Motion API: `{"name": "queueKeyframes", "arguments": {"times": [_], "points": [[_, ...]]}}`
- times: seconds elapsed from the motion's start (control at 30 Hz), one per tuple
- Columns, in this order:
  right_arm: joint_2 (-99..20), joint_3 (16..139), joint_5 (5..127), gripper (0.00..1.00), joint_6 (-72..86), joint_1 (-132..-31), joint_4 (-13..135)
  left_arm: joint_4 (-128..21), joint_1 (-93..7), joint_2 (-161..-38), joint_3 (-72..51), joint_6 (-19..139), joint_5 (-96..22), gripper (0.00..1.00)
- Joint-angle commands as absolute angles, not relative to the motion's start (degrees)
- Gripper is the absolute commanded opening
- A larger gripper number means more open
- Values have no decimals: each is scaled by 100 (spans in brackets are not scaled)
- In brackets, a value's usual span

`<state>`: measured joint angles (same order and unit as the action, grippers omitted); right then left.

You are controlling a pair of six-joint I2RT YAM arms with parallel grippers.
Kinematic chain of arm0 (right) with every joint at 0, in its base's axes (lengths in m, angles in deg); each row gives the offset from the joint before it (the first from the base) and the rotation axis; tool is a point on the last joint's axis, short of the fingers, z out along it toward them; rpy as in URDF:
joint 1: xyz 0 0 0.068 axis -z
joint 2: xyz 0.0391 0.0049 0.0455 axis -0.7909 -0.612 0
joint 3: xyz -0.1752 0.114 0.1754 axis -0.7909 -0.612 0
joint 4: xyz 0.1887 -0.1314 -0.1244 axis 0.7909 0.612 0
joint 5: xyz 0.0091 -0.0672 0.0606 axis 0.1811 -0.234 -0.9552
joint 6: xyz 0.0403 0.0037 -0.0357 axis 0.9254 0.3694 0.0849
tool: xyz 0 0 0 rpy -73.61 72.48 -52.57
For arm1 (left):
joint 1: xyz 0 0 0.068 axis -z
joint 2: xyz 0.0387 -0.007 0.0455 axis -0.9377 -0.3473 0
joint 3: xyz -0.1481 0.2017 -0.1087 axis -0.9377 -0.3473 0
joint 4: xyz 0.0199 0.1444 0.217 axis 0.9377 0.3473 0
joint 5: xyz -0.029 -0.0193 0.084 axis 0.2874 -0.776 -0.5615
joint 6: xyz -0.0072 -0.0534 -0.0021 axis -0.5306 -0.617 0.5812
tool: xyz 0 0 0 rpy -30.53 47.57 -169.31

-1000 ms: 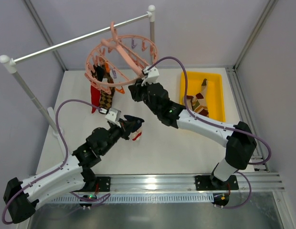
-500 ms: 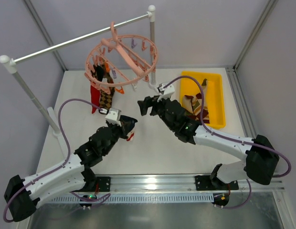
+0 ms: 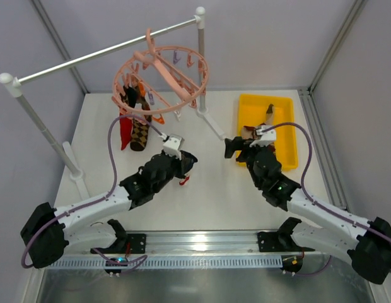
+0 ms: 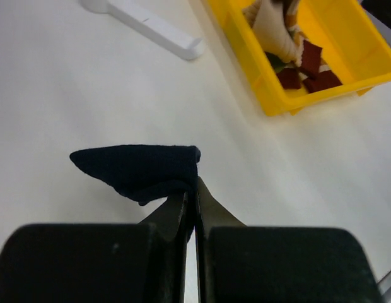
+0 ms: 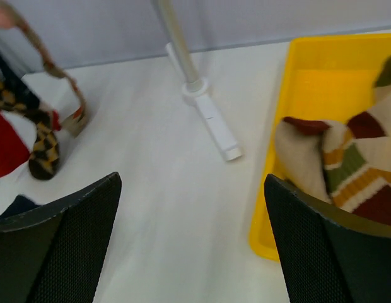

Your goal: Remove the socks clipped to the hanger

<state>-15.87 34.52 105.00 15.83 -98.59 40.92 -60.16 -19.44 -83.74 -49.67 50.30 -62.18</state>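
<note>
The salmon-pink hanger hangs from the rail. Clipped to its left side are a red sock, a brown argyle sock and a dark one. In the right wrist view the argyle sock and the red sock show at the left edge. My left gripper is shut on a navy sock, holding it well above the table. My right gripper is open and empty, beside the yellow bin's left wall.
A yellow bin at the right holds striped socks. The grey rail rests on white posts. One post's white foot lies between the hanger and the bin.
My right gripper has opened and drawn back from the hanger, down and right to the bin's side. The left arm has carried the navy sock a little to the right.
</note>
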Motion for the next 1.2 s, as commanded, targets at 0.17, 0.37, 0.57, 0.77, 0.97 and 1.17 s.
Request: {"name": "queueKeyframes", "arguments": {"times": [0.17, 0.37, 0.57, 0.77, 0.97, 1.17], "points": [[381, 2621, 10733, 100, 2203, -7998, 5251, -6694, -1097, -10261, -3011, 5124, -5717, 0], [2092, 2507, 11250, 100, 2440, -7486, 6243, -6757, -1061, -12229, -1025, 5036, -5014, 0], [3842, 2647, 11919, 100, 2212, -7468, 7150, -6704, -1061, -13646, 934, 5001, -4881, 0], [4487, 2797, 12201, 100, 2036, -7477, 7730, -6993, -1061, -14674, 2104, 4904, -4776, 0], [4312, 2849, 11938, 100, 2071, -7477, 7757, -6283, -1053, -15500, 3264, 4939, -5188, 100], [4250, 2805, 11850, 100, 2098, -7477, 7748, -6632, -1053, -15028, 2225, 4957, -5469, 100]]}}
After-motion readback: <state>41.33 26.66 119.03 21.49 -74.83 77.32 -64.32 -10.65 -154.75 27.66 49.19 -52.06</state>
